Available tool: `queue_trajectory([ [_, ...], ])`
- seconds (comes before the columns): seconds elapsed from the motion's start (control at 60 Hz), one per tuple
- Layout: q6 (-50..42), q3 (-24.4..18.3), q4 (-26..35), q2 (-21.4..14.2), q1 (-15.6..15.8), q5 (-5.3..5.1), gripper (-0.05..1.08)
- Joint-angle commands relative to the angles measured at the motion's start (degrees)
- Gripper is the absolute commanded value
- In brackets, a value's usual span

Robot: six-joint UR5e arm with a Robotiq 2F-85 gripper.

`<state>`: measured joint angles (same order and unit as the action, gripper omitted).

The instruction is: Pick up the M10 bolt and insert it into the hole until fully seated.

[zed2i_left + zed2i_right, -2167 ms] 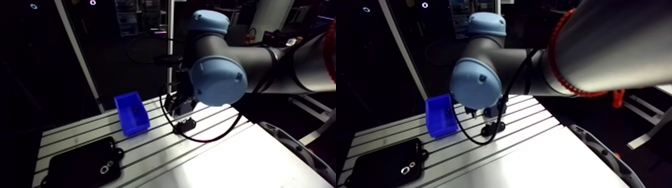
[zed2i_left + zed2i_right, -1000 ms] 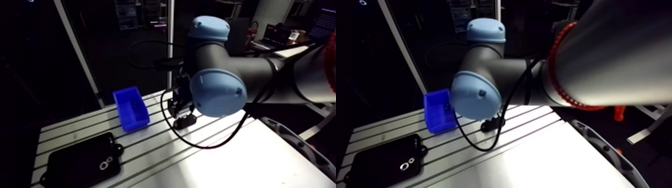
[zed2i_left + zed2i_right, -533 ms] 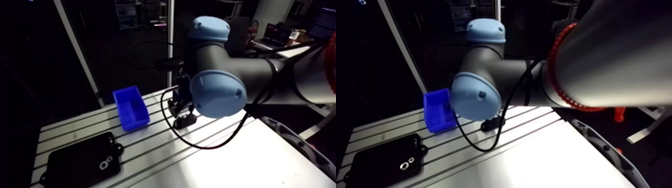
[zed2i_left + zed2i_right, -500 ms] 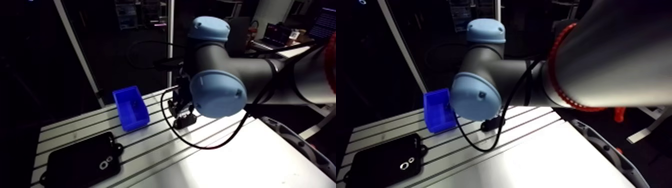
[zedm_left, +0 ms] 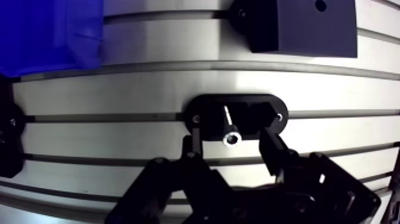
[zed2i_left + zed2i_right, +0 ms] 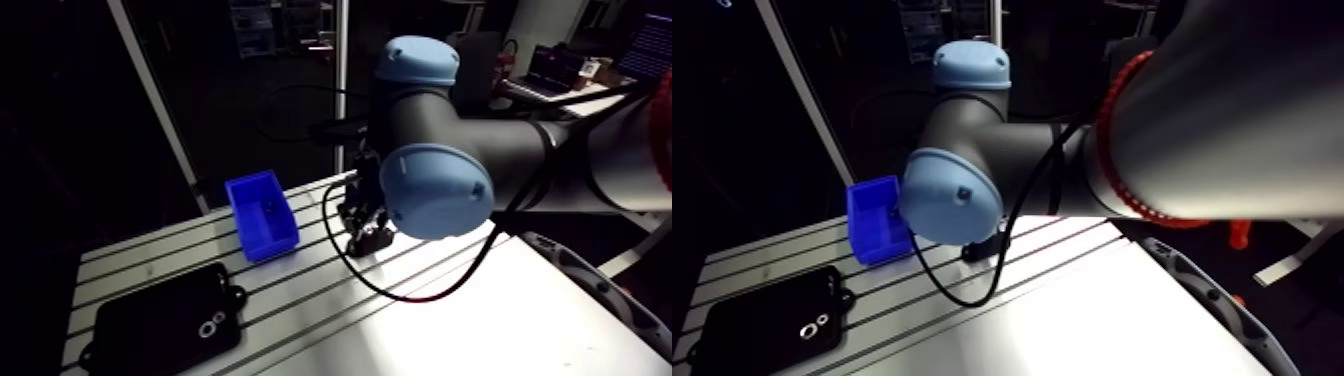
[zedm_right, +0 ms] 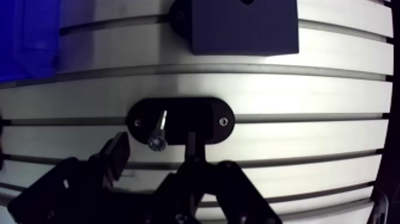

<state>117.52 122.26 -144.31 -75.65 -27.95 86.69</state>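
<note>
Jaws stand apart, straddling the M10 bolt (image 5: 228, 126), which stands head-up in a black oval holder (image 5: 205, 112) fixed on the slotted table (image 5: 119, 134). Its socket head sits between the two fingers (image 5: 275, 158) of the gripper (image 5: 228, 143), with a gap showing on each side, and its shank points down into the holder. Nothing is clamped yet, so the step in hand looks like the close before the lift. The main risk, as I judge it, comes from any skew of the bolt to the jaw line. Closing pads may meet the round head off-centre and tip or flick it out of the holder. They may also pinch it cocked, which would spoil alignment at insertion. A grip on the head alone could let the shank swing on the lift. Ahead of the jaws sits a black block (image 5: 300, 27) with a small hole, and ahead to one side a blue bin (image 5: 47, 30). Which hole is the target I cannot tell.
</note>
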Motion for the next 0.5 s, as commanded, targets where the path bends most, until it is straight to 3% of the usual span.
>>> queue_trajectory([
  [0.017,0.2,0.1,-0.1,0.0,0.0,0.02,0.44],
  [0.5,0.1,0.1,-0.2,0.4,-0.1,0.1,0.53],
])
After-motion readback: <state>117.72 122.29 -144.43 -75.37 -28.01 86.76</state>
